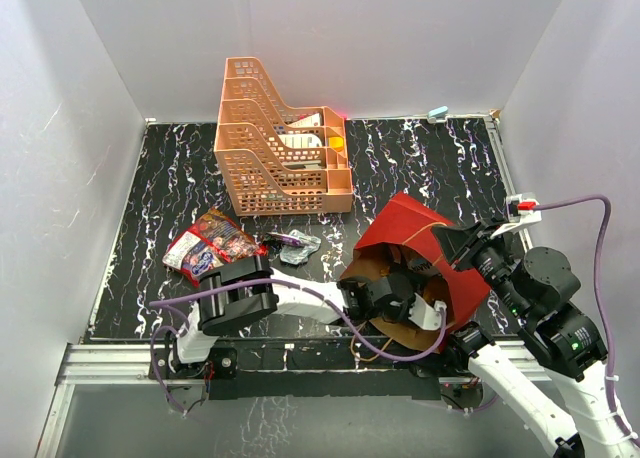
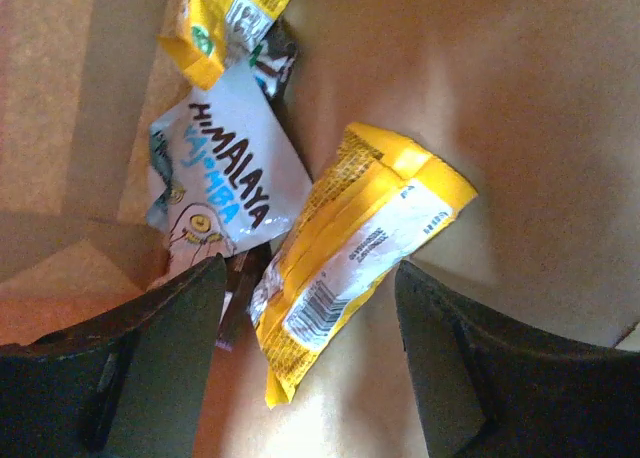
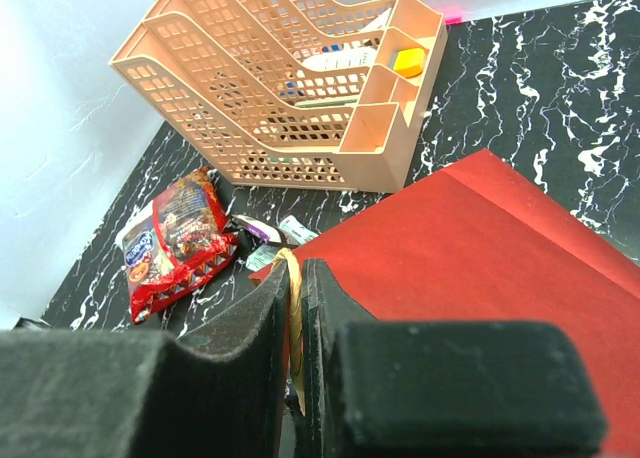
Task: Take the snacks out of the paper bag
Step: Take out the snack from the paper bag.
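The dark red paper bag (image 1: 415, 233) lies on its side, its brown kraft mouth facing the near edge. My left gripper (image 1: 398, 296) is inside the mouth, open and empty. In the left wrist view the left gripper (image 2: 310, 323) straddles the lower end of a yellow packet (image 2: 350, 248). A white "Himalaya" packet (image 2: 225, 183) and another yellow packet (image 2: 225, 18) lie further in. My right gripper (image 1: 457, 246) is shut on the bag's rim (image 3: 297, 298), and the bag's red side (image 3: 480, 248) fills the lower right of that view. The large red snack bag (image 1: 208, 243) and small silver and purple wrappers (image 1: 293, 244) lie on the table.
The orange lattice tray rack (image 1: 280, 143) with its own items stands at the back centre, just beyond the bag. It also shows in the right wrist view (image 3: 290, 88). White walls enclose the black marbled table (image 1: 160, 178) on three sides.
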{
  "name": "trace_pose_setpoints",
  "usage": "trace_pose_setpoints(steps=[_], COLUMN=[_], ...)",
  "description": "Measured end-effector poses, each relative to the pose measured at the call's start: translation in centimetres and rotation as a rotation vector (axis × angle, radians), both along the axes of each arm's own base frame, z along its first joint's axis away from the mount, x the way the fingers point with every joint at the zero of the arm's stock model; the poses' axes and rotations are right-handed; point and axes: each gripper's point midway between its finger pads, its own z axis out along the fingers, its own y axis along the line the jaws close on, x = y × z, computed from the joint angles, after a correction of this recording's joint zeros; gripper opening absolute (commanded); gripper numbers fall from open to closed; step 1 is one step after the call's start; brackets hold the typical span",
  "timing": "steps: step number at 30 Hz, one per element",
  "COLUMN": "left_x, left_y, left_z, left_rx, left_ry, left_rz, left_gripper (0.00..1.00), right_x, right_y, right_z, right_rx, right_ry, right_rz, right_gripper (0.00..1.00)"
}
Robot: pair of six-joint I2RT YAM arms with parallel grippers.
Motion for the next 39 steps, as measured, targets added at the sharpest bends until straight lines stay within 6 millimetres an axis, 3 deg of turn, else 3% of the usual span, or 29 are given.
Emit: trace_pose_setpoints(steps=[4, 12, 24, 32, 39], left_x=[-0.3, 0.4, 0.3, -0.9, -3.9], left_y=[-0.7, -1.6, 0.2, 2.4, 4.9], left_z=[-0.8, -2.2, -1.7, 1.0, 5.0], left_rx=[0.032, 0.053, 0.050, 0.008, -0.066], left_ry=[0.023, 0.036, 0.066, 0.102, 0.187], left_rz=[-0.046, -0.073, -0.035, 0.005, 0.019], left_gripper=[0.63, 0.32, 0.00, 0.00, 0.00], right_x=[0.0, 0.0, 0.5, 0.8, 0.8], right_y=[0.1, 0.1, -0.2, -0.7, -1.5], right_z=[0.2, 0.4, 0.0, -0.5, -0.6], right_rx=[0.003, 0.003, -0.003, -0.002, -0.003], right_ry=[-0.006, -0.015, -0.017, -0.024, -0.032], right_rz=[0.005, 0.005, -0.020, -0.056, -0.092], right_gripper=[0.11, 0.11, 0.10, 0.10, 0.09])
